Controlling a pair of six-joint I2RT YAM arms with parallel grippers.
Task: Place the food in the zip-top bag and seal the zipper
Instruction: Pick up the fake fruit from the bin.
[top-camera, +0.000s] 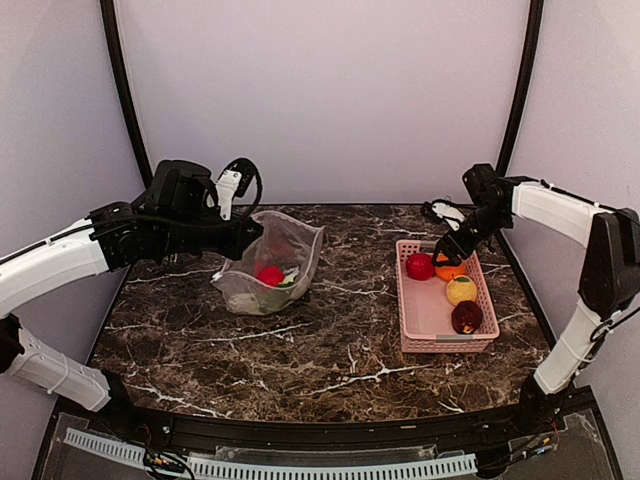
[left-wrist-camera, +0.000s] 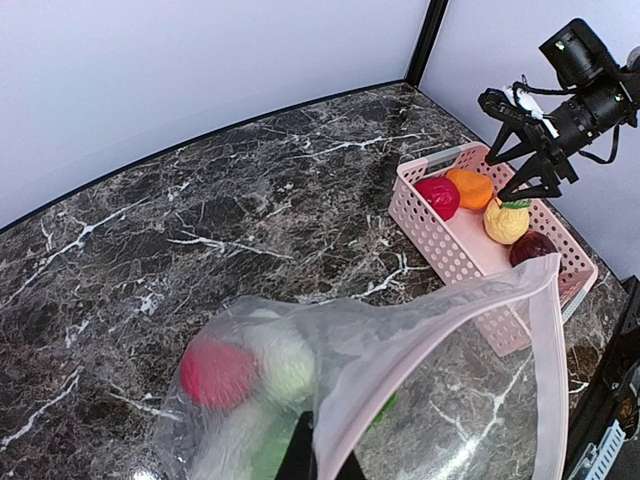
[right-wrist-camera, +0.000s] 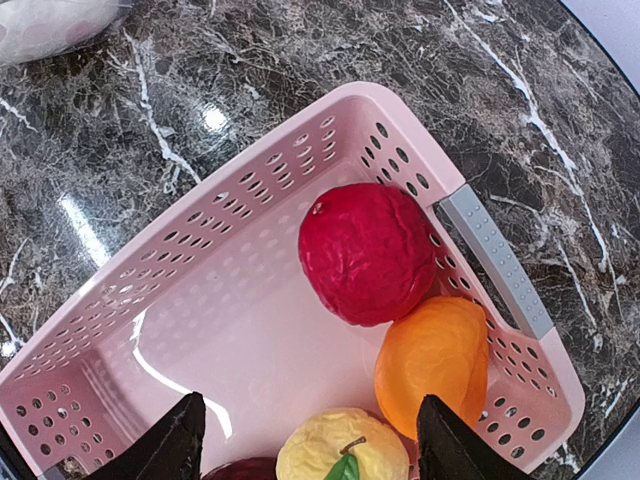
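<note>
Marble table (top-camera: 330, 350); yellow food piece (right-wrist-camera: 340, 452) beneath spread right claw (right-wrist-camera: 311, 402).

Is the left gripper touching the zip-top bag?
Touching. The left wrist view shows the left gripper pinching the pinkish rim of the zip-top bag between its fingers.

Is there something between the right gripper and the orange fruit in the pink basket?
Nothing visible. The right gripper hangs open over the orange fruit, and the basket has no cover.

A dark, white-veined marble table (top-camera: 330, 350) stands before pale, perhaps lilac walls (top-camera: 320, 100) framed by black posts (top-camera: 120, 70).
</note>
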